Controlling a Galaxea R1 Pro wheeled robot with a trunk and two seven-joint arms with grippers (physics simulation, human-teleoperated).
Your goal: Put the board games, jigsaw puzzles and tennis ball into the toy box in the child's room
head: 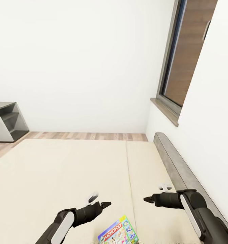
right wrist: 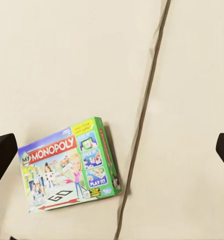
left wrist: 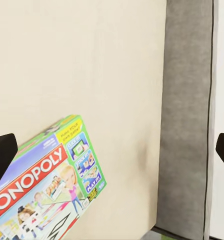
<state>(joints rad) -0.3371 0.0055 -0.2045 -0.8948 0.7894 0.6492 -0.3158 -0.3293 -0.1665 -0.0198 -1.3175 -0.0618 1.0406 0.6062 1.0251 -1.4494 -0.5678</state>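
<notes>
Head view, Monopoly box (head: 118,233) flat on the bed (head: 60,169) at bottom center, left pincer (head: 99,200) and right pincer (head: 155,194) both spread wide above it, grasping nothing, left wrist view, box (left wrist: 42,185) lower left, grey headboard (left wrist: 186,115) right, right wrist view, box (right wrist: 69,165) beside the mattress seam (right wrist: 141,115).

Both arms reach forward, low in the head view; the left gripper (head: 106,204) points right, the right gripper (head: 148,199) points left; each has its fingers spread wide, holding nothing.
</notes>
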